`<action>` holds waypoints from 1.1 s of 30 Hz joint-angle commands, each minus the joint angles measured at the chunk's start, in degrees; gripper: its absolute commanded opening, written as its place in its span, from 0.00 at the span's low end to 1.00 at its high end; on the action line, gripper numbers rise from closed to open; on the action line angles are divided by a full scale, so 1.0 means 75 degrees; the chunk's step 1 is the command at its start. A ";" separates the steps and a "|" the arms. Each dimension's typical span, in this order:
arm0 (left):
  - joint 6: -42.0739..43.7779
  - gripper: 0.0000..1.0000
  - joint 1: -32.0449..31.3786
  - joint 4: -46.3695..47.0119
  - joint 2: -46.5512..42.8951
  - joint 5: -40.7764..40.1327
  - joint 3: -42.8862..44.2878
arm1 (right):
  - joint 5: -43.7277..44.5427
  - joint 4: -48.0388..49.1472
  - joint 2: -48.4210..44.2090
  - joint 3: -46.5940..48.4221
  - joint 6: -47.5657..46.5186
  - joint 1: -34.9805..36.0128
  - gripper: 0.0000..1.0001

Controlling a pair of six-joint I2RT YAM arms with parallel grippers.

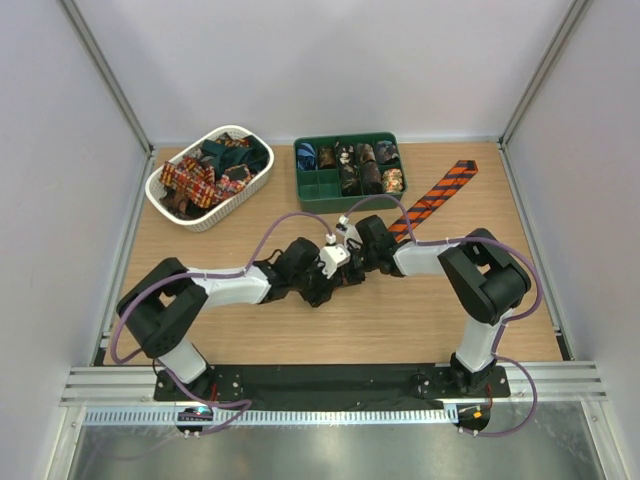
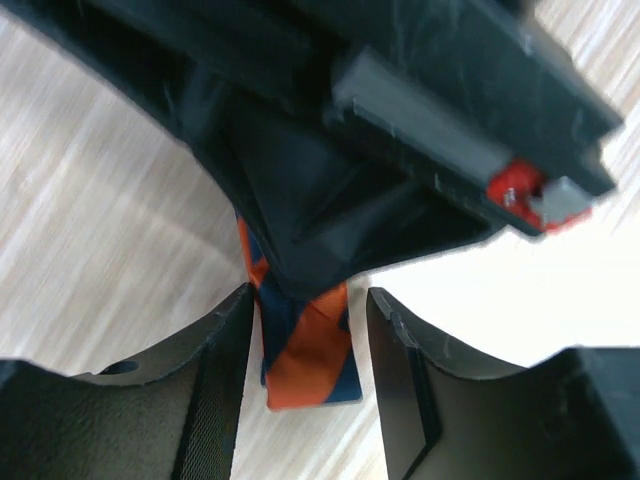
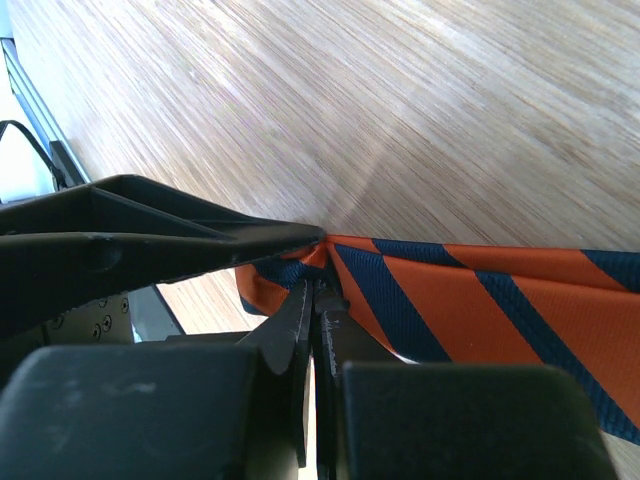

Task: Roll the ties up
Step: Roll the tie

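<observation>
Orange-striped tie (image 3: 480, 300) is clamped in right end effector (image 3: 315, 300); left end effector (image 2: 308, 335) parted.

No legible text anywhere (all three views) — no label, no number

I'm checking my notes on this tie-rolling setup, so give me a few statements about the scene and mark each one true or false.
1. The right gripper is clamped shut on the striped tie. True.
2. The tie being held is red plaid. False: it is orange with dark stripes.
3. The green tray is empty. False: several of its compartments hold rolled ties.
4. The white basket holds a heap of ties. True.
5. The left gripper is shut tight. False: its jaws stand apart, with the tie's end between them.
</observation>
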 commanded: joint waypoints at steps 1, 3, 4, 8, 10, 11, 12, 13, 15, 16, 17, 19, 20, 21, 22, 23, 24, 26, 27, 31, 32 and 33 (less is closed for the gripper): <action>0.0262 0.50 -0.0035 -0.0152 0.0239 -0.0075 0.0382 | 0.0179 -0.0077 0.0033 0.0044 -0.0183 0.0008 0.01; 0.0274 0.49 -0.0035 -0.0199 0.0427 0.0040 0.0477 | 0.0179 -0.0065 0.0034 0.0044 -0.0172 0.0031 0.01; 0.0263 0.46 -0.0035 -0.0222 0.0485 0.0064 0.0547 | 0.0167 -0.0042 0.0022 0.0033 -0.0172 0.0020 0.01; 0.0239 0.37 -0.0035 -0.0234 0.0568 -0.0006 0.0489 | 0.0190 -0.0041 -0.0048 0.0033 -0.0160 0.0020 0.01; 0.0251 0.35 -0.0023 -0.0222 0.0509 0.0052 0.0430 | 0.0237 -0.0030 -0.0083 0.0021 -0.0113 0.0008 0.02; 0.0228 0.33 -0.0035 -0.0222 0.0486 0.0099 0.0407 | 0.0260 -0.0018 -0.0153 0.0021 -0.0078 -0.0027 0.03; 0.0228 0.30 -0.0035 -0.0222 0.0486 0.0100 0.0384 | 0.0272 0.0017 -0.0177 -0.0026 -0.0020 -0.0062 0.04; 0.0216 0.29 -0.0035 -0.0222 0.0451 0.0100 0.0325 | 0.0249 0.0133 -0.0224 -0.0049 0.0039 -0.0097 0.05; 0.0193 0.28 -0.0035 -0.0222 0.0416 0.0088 0.0278 | 0.0202 0.0239 -0.0388 -0.0120 0.0191 -0.0191 0.10; 0.0192 0.28 -0.0035 -0.0222 0.0392 0.0076 0.0255 | 0.0295 0.0240 -0.0446 -0.0131 0.0215 -0.0203 0.13; 0.0181 0.28 -0.0023 -0.0211 0.0380 0.0076 0.0243 | 0.0354 0.0228 -0.0609 -0.0178 0.0238 -0.0249 0.14; 0.0169 0.28 -0.0035 -0.0199 0.0380 0.0076 0.0219 | 0.0692 0.0065 -0.0844 -0.0213 0.0274 -0.0320 0.18; 0.0157 0.28 -0.0035 -0.0187 0.0392 0.0065 0.0219 | 0.0822 0.0018 -0.1147 -0.0318 0.0285 -0.0424 0.20; 0.0169 0.28 -0.0035 -0.0187 0.0380 0.0065 0.0208 | 0.0986 -0.0041 -0.1324 -0.0412 0.0309 -0.0507 0.21; 0.0169 0.28 -0.0035 -0.0187 0.0380 0.0053 0.0184 | 0.1289 -0.0076 -0.1500 -0.0506 0.0332 -0.0589 0.21; 0.0146 0.28 -0.0035 -0.0187 0.0380 0.0030 0.0196 | 0.1489 -0.0135 -0.1722 -0.0704 0.0344 -0.0671 0.22; 0.0157 0.28 -0.0035 -0.0176 0.0392 0.0029 0.0184 | 0.1630 -0.0251 -0.2142 -0.0799 0.0321 -0.0834 0.23; 0.0122 0.28 -0.0035 -0.0175 0.0380 0.0018 0.0184 | 0.2236 -0.0439 -0.2659 -0.1091 0.0228 -0.0883 0.23; 0.0111 0.28 -0.0035 -0.0164 0.0380 0.0006 0.0184 | 0.2473 -0.0707 -0.2882 -0.1208 0.0169 -0.0883 0.23; 0.0075 0.29 -0.0047 -0.0234 0.0451 0.0135 0.0266 | 0.3108 -0.0640 -0.4613 -0.2391 0.0623 -0.0778 0.22; 0.0075 0.29 -0.0047 -0.0246 0.0474 0.0112 0.0266 | 0.3201 -0.0639 -0.4955 -0.2764 0.0625 -0.0650 0.22; 0.0075 0.28 -0.0047 -0.0257 0.0486 0.0077 0.0278 | 0.3666 -0.0918 -0.5214 -0.2861 0.0602 -0.0416 0.22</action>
